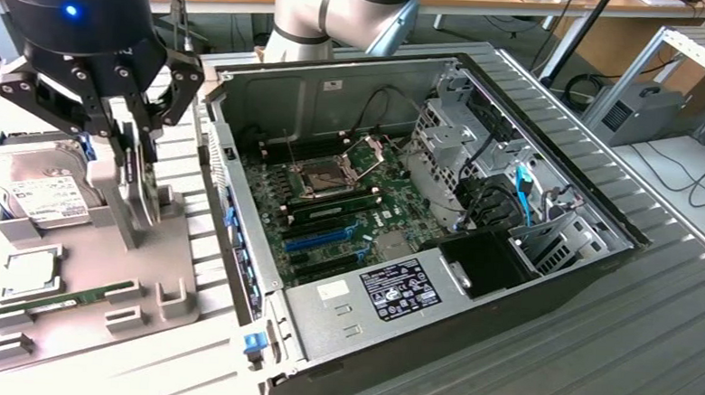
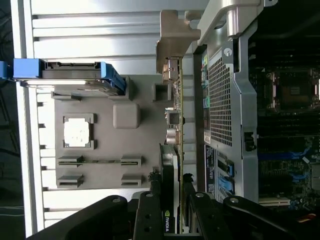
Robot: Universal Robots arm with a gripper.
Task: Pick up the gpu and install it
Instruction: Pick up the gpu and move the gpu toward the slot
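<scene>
Gripper point(image 2: 170, 192) clamped on gpu point(image 2: 170, 160), thin dark upright card, silver end bracket

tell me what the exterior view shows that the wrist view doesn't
Exterior view's own: the arm behind the computer case, and inside the case the drive cage, blue cables and a black label.
Wrist view's own: the nvidia logo on the edge of the gpu, and the case's perforated rear panel.
Shared: the gripper closed on the upright gpu at the grey parts tray, the hard drive, cpu chip, memory stick and the motherboard's cpu socket.
</scene>
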